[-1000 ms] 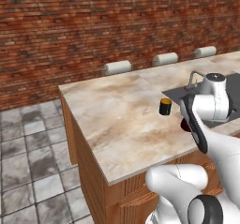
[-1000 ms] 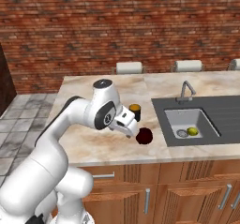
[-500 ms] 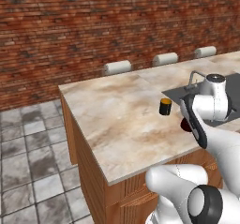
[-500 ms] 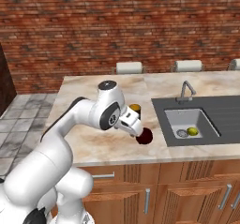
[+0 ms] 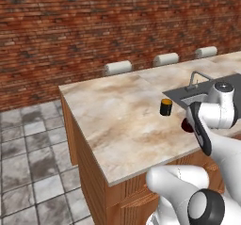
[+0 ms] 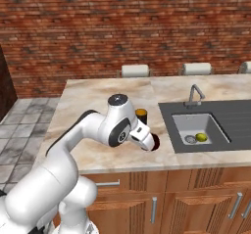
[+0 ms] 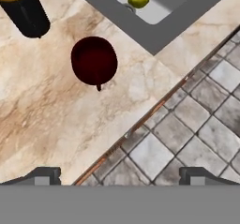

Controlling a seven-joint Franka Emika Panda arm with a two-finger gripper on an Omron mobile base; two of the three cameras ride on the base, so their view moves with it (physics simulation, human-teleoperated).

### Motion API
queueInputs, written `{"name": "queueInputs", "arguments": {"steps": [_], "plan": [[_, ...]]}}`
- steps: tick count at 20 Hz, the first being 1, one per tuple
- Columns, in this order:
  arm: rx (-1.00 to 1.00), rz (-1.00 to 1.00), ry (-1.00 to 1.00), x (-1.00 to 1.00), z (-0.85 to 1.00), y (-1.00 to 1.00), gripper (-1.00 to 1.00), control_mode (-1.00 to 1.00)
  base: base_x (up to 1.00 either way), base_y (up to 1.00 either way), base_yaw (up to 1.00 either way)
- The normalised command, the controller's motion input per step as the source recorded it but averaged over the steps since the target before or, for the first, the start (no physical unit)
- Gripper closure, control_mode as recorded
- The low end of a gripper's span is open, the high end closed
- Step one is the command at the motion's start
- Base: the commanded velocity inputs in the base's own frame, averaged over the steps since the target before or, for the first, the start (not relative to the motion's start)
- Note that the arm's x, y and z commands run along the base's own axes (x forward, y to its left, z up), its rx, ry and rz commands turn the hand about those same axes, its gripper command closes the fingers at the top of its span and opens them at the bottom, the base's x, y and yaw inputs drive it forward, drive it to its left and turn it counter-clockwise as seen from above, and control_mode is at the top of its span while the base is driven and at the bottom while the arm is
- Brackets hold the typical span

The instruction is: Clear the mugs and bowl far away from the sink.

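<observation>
The dark red mug stands upright on the marble counter near its front edge, its small handle pointing toward the edge. My gripper hovers above it, open, with nothing between the fingertips. In the right base view the hand covers part of the dark red mug. Just behind it stands the black mug with a yellow-orange inside, also seen as the black mug in the left base view. To their right is the sink. The bowl is out of view.
A small yellow-green round thing lies in the sink basin by the drain. A thin tap rises behind the basin. The counter's front edge drops to a grey tiled floor. Stools stand along the far side.
The hand has shifted a little to the right, toward the dark red mug, and now covers more of it. Both mugs stay where they were.
</observation>
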Motion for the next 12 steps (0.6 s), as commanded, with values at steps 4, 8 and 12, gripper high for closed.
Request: {"name": "queueInputs", "arguments": {"steps": [4, 8, 12], "plan": [[0.00, 0.00, -0.07, 0.21, -0.28, 0.01, -1.00, -1.00, 0.00, 0.00, 0.00], [0.02, 0.00, -0.02, 0.22, -0.11, 0.00, -1.00, -1.00, 0.00, 0.00, 0.00], [0.01, 0.00, 0.00, 0.35, -0.05, 0.00, -1.00, -1.00, 0.00, 0.00, 0.00]]}}
